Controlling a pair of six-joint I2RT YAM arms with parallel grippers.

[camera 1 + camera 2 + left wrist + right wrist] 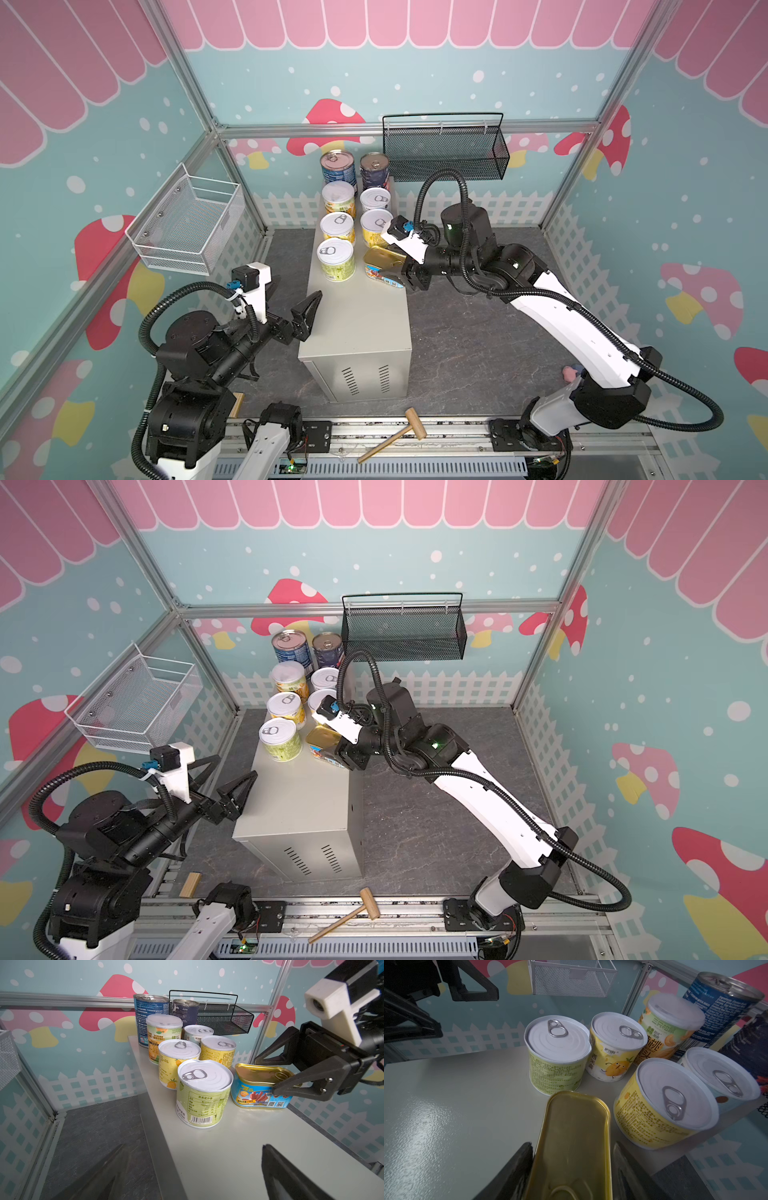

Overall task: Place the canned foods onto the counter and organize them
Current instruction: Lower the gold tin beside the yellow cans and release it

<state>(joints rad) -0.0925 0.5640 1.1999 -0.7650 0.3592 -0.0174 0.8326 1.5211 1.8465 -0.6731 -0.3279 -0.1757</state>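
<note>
The tin (577,1126) sits at the table's (357,316) right edge, just right of the green can (336,259), long axis pointing into our right hand (572,1145); fingers flank it, clamped or clear we can't tell. Left hand (297,289) gapes empty.

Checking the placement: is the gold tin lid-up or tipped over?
Lid-up: the gold tin shows its pull-tab lid on top, base on the counter.

Seven round cans (336,258) upright, two rows on counter (357,328) — gold tin (376,257) flat beside nearest can.
</note>
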